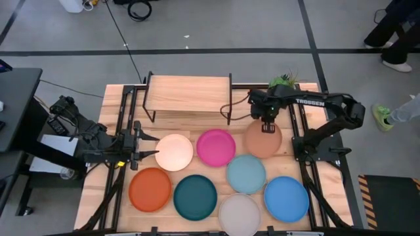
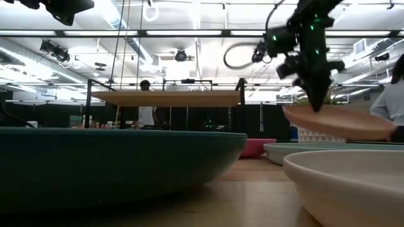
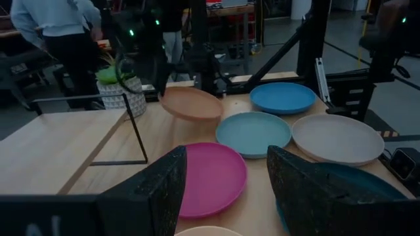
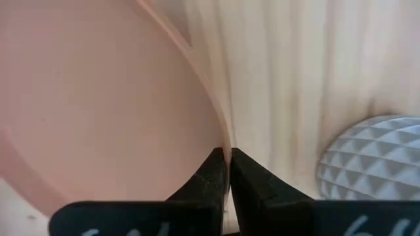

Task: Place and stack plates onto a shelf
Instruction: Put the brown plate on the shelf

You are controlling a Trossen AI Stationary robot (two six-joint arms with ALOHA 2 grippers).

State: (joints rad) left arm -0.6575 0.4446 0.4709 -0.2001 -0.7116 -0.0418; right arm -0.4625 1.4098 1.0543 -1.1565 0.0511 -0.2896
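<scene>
The tan plate (image 1: 264,139) is held off the table by my right gripper (image 1: 267,124), which is shut on its far rim, right of the shelf (image 1: 189,94). The shelf stands on thin black legs at the table's far side. The peach (image 1: 174,152), magenta (image 1: 216,147), light blue (image 1: 246,174), bright blue (image 1: 286,198), orange (image 1: 150,189), dark teal (image 1: 195,196) and pale grey (image 1: 239,215) plates lie flat on the table. My left gripper (image 1: 152,153) is open and empty beside the peach plate's left edge. My right gripper pinches the tan plate's rim (image 4: 223,147) at its far edge, one finger inside the plate and one outside. The fingers come from above, pointing down. The plate hangs clear of the table (image 2: 341,121), tilted slightly, its near side lower.
A potted plant in a white patterned pot (image 1: 283,82) stands at the far right, close behind my right gripper. Black frame rails (image 1: 303,131) run along both sides of the table. People stand beyond the table's far edge (image 3: 59,26).
</scene>
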